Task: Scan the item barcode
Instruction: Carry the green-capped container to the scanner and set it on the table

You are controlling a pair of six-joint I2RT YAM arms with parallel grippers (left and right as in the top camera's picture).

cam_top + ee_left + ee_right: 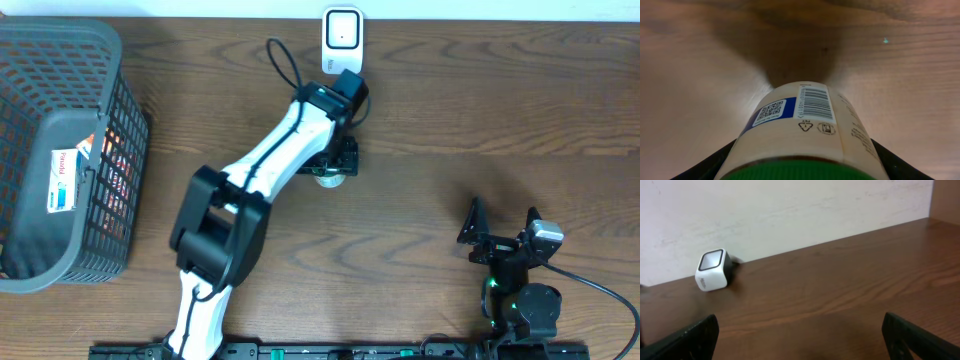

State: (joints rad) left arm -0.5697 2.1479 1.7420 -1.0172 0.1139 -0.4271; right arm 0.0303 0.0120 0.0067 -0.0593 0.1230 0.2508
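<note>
Left gripper (pixel 333 168) is clamping the bottle (pixel 328 178), and from overhead I am seeing my left arm stretching across the table (pixel 450 120) toward the scanner (pixel 342 38), which is standing at the far edge. The bottle is hanging just short of the scanner, near it but apart. I judge I am lowering it there to stand it on the table. The basket (pixel 60 45) is sitting well apart at the left with a blue-and-white packet (pixel 65 180) inside, so it is not getting in the way. My right gripper (pixel 497 243) is resting near the front edge, well clear of the bottle's path.

Looking through the left wrist camera, I am seeing the bottle hanging upright between my fingers (pixel 705 167), its green cap (pixel 800 171) nearest the lens. The barcode (pixel 815 102) is on the side toward my wrist camera, beside a blue QR label (pixel 771 111). Since the code is pointing at me rather than forward, I judge a turn of the wrist is being called for before the scanner can read it. Only bare wood is showing ahead.

Looking through the right wrist camera, my right gripper (pixel 800 330) is standing wide apart with nothing between its fingers. The scanner (pixel 714 270) is sitting against the wall (pixel 790 210), window tilting upward, with nothing blocking it.
</note>
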